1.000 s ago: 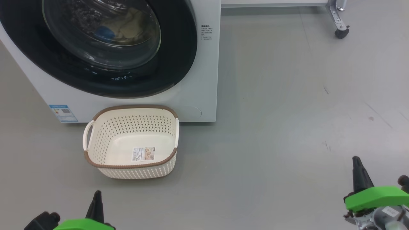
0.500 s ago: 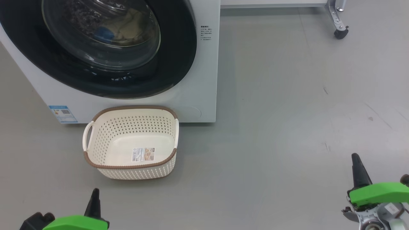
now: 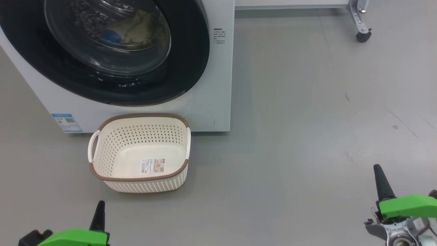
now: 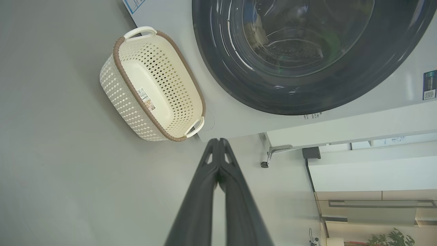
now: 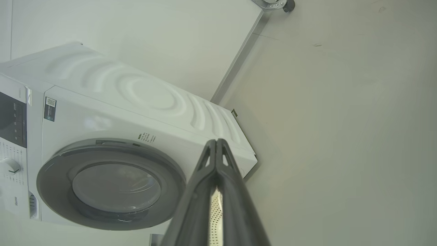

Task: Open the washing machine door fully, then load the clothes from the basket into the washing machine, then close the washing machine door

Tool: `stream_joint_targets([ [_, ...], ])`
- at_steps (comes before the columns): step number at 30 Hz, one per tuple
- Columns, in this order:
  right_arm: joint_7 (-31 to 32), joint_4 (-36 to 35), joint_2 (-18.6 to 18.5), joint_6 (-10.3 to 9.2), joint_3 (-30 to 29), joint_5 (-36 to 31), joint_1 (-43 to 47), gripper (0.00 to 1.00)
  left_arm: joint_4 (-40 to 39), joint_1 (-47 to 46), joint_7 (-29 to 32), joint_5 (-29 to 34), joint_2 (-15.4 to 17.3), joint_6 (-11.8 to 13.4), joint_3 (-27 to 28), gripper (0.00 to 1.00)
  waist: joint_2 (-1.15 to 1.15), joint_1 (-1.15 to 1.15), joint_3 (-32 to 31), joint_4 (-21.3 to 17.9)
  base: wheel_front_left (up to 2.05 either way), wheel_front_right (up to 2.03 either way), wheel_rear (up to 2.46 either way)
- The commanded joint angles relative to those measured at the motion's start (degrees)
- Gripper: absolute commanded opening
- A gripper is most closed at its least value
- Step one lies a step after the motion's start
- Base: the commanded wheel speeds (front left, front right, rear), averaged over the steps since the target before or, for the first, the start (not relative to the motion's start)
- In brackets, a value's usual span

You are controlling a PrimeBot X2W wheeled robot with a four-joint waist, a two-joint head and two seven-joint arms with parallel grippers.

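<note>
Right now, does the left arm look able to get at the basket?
Probably yes. The left pincer, shut, sits just short of the basket with only floor between them, and the basket's open top is uncovered. It would need to open first.

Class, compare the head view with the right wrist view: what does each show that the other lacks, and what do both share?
Head view: the label in the basket, the blue sticker low on the washing machine, and yellow clothes behind the glass. Right wrist view: the control dial and the machine's ribbed side panel. Both: the shut door and a caster wheel.
</note>
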Motion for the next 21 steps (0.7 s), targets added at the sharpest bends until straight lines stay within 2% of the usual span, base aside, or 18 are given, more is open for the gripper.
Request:
stream_joint_targets([
  [1, 0.59, -2.28, -0.86, -0.12, 0.91, 2.64, -3.37, 0.0, -2.12, -3.35, 0.54, -1.97, 0.28, -0.03, 2.18, 0.0, 0.0, 0.0, -0.02, -0.02, 0.0, 0.0, 0.0],
  [21, 4.03, -2.88, -0.96, -0.15, 1.31, 17.3, -3.99, 0.0, -2.77, -4.13, 3.87, -13.19, -0.34, -0.02, 4.86, 0.0, 0.0, 0.0, -0.22, -0.18, 0.0, 0.0, 0.0],
])
